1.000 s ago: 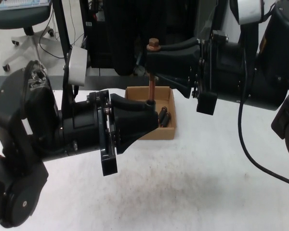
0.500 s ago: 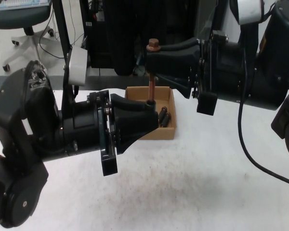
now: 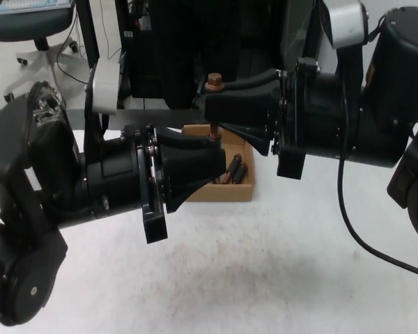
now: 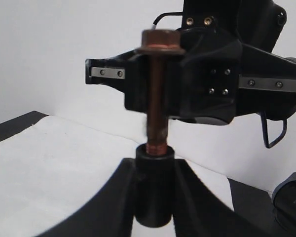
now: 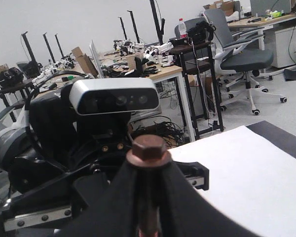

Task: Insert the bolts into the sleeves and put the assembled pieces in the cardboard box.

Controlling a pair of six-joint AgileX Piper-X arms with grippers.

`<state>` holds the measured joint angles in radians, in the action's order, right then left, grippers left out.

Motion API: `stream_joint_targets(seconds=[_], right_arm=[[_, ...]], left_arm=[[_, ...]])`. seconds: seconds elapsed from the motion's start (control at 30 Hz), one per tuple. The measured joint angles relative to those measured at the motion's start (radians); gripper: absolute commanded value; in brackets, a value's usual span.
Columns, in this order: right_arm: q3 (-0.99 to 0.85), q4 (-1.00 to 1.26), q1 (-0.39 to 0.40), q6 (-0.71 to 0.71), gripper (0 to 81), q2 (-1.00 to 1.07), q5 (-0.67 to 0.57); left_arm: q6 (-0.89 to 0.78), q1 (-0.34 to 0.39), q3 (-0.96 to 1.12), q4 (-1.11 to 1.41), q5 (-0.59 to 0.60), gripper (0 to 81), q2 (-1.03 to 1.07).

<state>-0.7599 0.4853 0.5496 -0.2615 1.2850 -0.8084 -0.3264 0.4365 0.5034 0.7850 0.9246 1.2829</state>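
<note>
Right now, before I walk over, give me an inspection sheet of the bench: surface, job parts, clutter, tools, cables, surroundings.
Surface: white bench, dark smudge near the middle.
Job's things: copper bolt upright, lower end at the mouth of the black sleeve; cardboard box holds finished pieces.
Clutter: nothing seen.
Tools: left tool shut on the sleeve; right tool shut on the bolt just under its head.
Cables: black cable hangs from the right arm.
Surroundings: office chair on the floor beyond the bench.
</note>
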Motion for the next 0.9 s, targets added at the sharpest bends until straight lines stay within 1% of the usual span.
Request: stream_joint_targets(seconds=[0.7,0.73,0.77,0.83,0.9], right_arm=[[-0.002,-0.007,0.002,0.036,0.2,-0.002,0.004],[-0.002,-0.007,0.002,0.036,1.3,-0.002,0.004],[-0.002,-0.007,0.002,0.036,4.7,-0.002,0.006],[-0.002,-0.007,0.002,0.036,14.6,-0.002,0.005],[-0.002,-0.007,0.002,0.036,29.8,-0.002,0.003]], left_arm=[[-0.017,-0.008,0.059,-0.017,0.040,0.3,0.000],[-0.017,-0.008,0.059,-0.018,0.040,0.3,0.000],[-0.017,-0.008,0.059,-0.018,0.040,0.3,0.000],[-0.018,-0.008,0.059,-0.020,0.042,0.3,0.000],[-0.018,-0.008,0.059,-0.020,0.043,0.3,0.000]])
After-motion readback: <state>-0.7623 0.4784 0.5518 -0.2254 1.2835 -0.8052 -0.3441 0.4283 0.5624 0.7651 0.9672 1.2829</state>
